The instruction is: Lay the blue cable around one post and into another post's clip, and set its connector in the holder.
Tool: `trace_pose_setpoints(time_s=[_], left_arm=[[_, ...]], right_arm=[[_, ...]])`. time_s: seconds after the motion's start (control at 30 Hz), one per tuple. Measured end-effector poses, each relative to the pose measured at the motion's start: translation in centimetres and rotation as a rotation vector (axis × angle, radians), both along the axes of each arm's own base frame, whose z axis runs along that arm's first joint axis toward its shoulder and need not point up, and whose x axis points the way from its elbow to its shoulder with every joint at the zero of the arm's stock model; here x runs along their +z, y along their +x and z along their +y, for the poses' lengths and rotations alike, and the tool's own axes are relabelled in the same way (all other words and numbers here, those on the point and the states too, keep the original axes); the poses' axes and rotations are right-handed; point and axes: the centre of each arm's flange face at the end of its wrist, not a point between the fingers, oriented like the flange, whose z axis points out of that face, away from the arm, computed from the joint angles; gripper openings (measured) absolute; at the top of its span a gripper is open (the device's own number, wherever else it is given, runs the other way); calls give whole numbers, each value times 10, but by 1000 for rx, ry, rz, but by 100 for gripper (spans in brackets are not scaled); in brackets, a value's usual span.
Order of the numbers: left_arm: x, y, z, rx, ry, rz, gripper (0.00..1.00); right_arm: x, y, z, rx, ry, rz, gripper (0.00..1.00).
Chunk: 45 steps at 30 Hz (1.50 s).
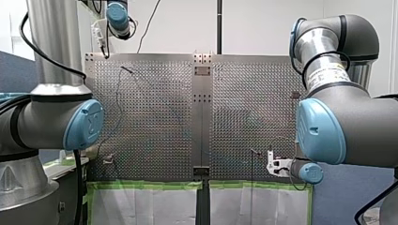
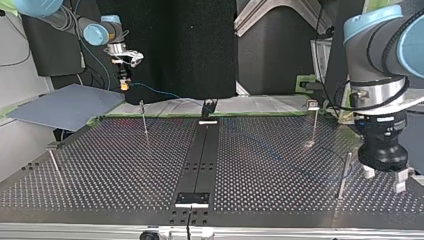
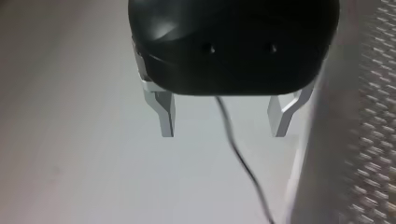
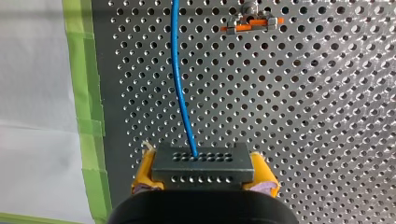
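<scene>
Two tools: right tool (image 4: 205, 171) clamped on the connector (image 4: 203, 161), blue cable (image 4: 179, 84) running ahead over the table (image 4: 303, 116); left tool (image 3: 223, 130) spread apart.

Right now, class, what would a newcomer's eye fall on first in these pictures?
The blue cable in the right wrist view, running over the perforated table from a dark connector clamped between the yellow pads of my right gripper. Then my left gripper, metal fingers open and empty, hanging beside a thin post at the top view's right.
</scene>
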Motion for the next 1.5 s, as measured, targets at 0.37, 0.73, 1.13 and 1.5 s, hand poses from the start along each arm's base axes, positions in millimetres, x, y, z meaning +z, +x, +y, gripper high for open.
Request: trace_pose_setpoints(time_s=[0.37, 0.73, 1.13, 1.5], left_arm=[[-27, 0, 7, -7, 93, 163, 98], [-37, -9, 5, -49, 140, 271, 98], [-46, -23, 4, -59, 133, 399, 98], [-53, -37, 3, -69, 125, 507, 98]], right_arm=[[0, 1, 0, 2, -2, 0, 0], [0, 1, 1, 3, 2, 2, 0], [0, 2, 1, 5, 3, 3, 0], [-1, 4, 3, 9, 6, 3, 0]])
